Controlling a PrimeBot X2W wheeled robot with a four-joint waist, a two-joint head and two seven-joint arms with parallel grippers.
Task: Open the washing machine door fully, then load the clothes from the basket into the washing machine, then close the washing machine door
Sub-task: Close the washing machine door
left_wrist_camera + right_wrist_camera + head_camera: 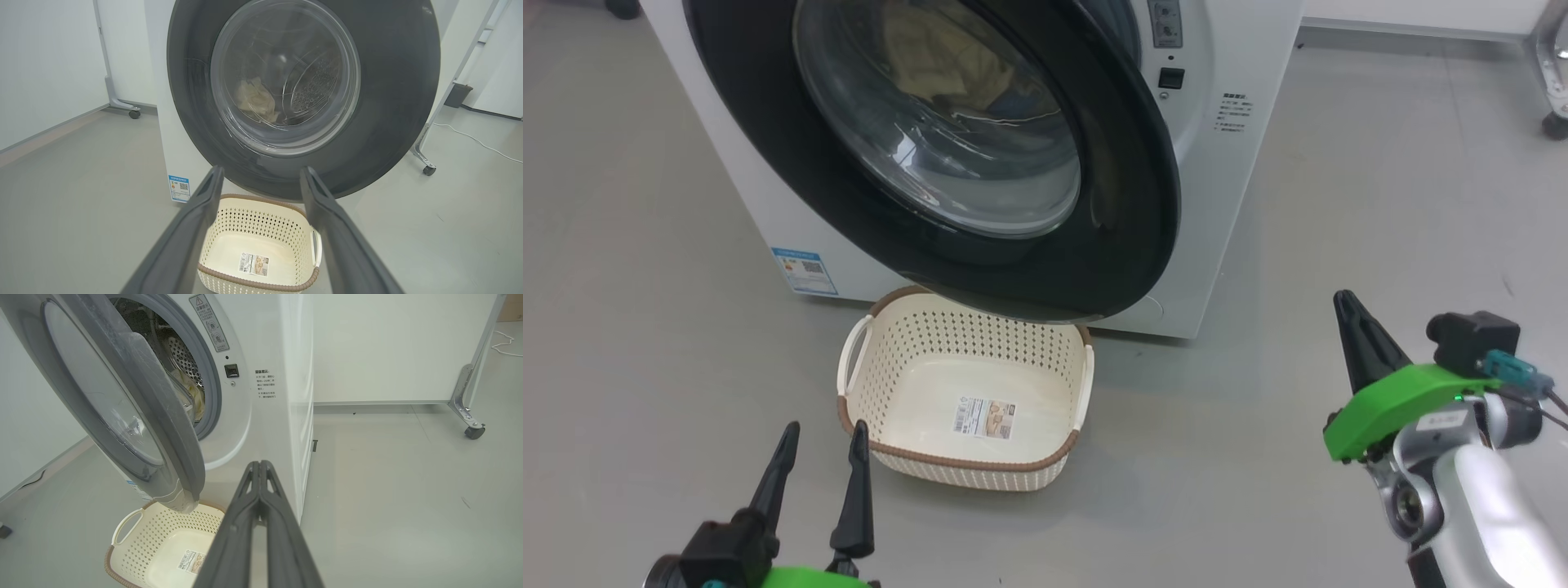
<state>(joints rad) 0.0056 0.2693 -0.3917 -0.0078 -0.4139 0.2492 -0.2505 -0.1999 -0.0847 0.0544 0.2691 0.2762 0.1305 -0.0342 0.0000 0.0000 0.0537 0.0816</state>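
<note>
The washing machine door (1127,204) with its black ring and glass bowl stands partly ajar from the white washing machine (1241,163), hanging over the basket. Pale-yellow clothes (255,100) lie inside the drum, seen through the glass and through the gap (196,398). The cream basket (968,392) sits on the floor below the door, holding no garments, its label showing. My left gripper (823,441) is open at the basket's near left corner. My right gripper (1343,302) is shut on nothing, out to the right of the door's free edge; its tips (259,465) point at the machine's front corner.
Grey floor lies all around. A blue sticker (805,271) marks the machine's lower front. Wheeled frame legs stand at the far right (1553,122) and behind the machine (134,113). A white cable (474,139) lies on the floor. White walls stand behind.
</note>
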